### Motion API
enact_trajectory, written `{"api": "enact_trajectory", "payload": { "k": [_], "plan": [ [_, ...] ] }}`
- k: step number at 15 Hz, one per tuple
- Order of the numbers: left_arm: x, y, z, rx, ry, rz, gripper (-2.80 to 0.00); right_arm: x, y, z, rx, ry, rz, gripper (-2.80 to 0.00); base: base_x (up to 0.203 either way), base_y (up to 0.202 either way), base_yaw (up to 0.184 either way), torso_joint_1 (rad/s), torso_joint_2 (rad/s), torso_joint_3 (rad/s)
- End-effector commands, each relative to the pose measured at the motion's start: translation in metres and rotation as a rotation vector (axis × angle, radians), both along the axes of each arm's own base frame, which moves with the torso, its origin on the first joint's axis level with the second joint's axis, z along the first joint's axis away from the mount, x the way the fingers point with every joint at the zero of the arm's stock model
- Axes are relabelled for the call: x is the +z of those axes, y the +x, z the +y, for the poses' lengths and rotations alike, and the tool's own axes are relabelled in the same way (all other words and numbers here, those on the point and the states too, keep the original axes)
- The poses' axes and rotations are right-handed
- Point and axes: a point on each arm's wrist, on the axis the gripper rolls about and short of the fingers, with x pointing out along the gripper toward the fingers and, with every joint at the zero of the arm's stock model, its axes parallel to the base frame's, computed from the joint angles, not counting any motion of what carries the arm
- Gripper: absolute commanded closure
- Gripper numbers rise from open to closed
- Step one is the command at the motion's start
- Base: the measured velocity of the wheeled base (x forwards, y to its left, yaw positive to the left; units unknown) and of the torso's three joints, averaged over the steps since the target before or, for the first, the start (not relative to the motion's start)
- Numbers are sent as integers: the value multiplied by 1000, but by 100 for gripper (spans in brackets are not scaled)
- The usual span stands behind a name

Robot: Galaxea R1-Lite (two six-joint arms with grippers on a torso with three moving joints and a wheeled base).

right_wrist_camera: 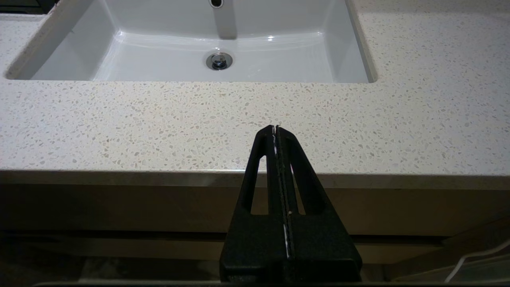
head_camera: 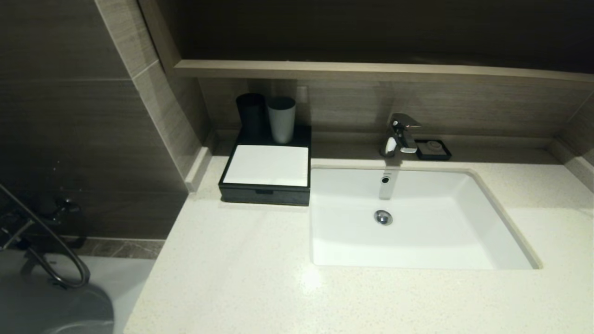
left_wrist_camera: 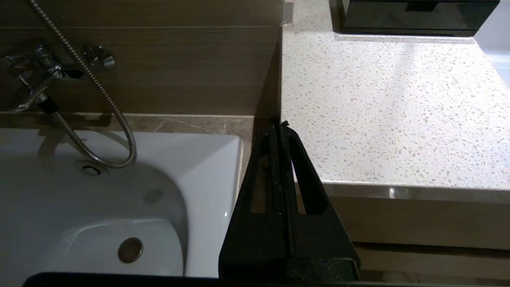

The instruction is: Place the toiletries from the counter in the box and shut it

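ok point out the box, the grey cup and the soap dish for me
box (head_camera: 265, 165), head view, on its flat white top panel
grey cup (head_camera: 281, 118), head view, middle of its side wall
soap dish (head_camera: 433, 149), head view, on its black top face

Box (head_camera: 266, 172): low, black, white top panel, drawer shut, on cream speckled surface (head_camera: 241, 260), touching the sink's (head_camera: 408, 222) left rim.

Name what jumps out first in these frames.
The white sink set into the speckled counter dominates. At its left rear sits the black box with its white top and the drawer shut, two cups on its rear part; no sachets are visible on the counter. Both arms hang back off the counter's front edge, left gripper and right gripper shut.
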Motion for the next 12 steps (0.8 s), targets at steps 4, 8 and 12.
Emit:
{"api": "enact_trajectory", "payload": {
  "k": [4,8,12],
  "plan": [
    [-15,-4,0,-10,4,-33,0,0,0,0,0,0,1,0,0,0,0,0,0,0],
    [-21,-3,0,-10,3,-30,0,0,0,0,0,0,1,0,0,0,0,0,0,0],
    [-27,-1,0,-9,-2,-16,0,0,0,0,0,0,0,0,0,0,0,0,0,0]
  ]
}}
